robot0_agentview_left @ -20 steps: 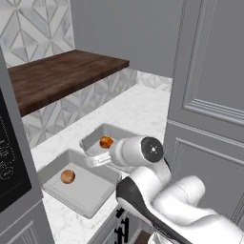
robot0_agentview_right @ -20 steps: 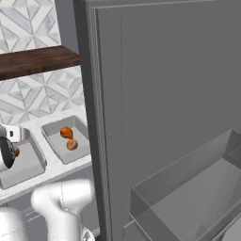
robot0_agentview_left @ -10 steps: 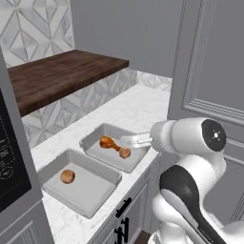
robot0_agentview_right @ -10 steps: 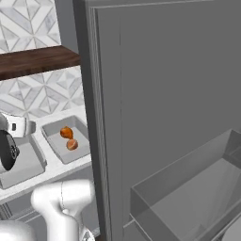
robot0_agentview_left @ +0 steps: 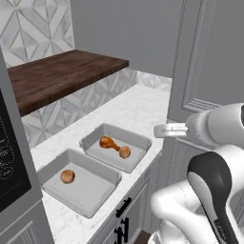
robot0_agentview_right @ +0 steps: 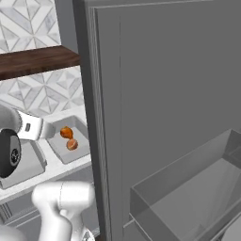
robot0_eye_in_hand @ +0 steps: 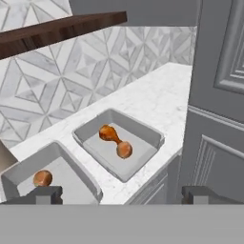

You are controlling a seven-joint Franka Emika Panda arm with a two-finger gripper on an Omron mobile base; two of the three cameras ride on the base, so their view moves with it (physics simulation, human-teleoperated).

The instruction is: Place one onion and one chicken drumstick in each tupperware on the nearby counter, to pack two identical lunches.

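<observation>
Tupperware (robot0_agentview_left: 141, 141) farther from the base holds a chicken drumstick (robot0_agentview_left: 109, 142) and an onion (robot0_agentview_left: 125, 152) touching at the drumstick's thin end, so that lunch looks packed. The nearer tupperware (robot0_agentview_left: 99, 192) holds one onion (robot0_agentview_left: 67, 176) alone, apart from its walls, and appears to lack its drumstick. Both containers sit side by side on the white marble counter (robot0_agentview_left: 136, 108), below a dark wooden shelf (robot0_agentview_left: 57, 74) and patterned tile backsplash (robot0_eye_in_hand: 81, 86).

The missing drumstick would likely handle as a light, stiff, glossy and somewhat slippery piece, best pinched across the bulbous end, since the taper could slide out. The gripper (robot0_agentview_left: 165, 129) hangs over the counter's front edge beside the tall grey cabinet panel (robot0_agentview_left: 209, 57), jaws spread wide and carrying nothing.
</observation>
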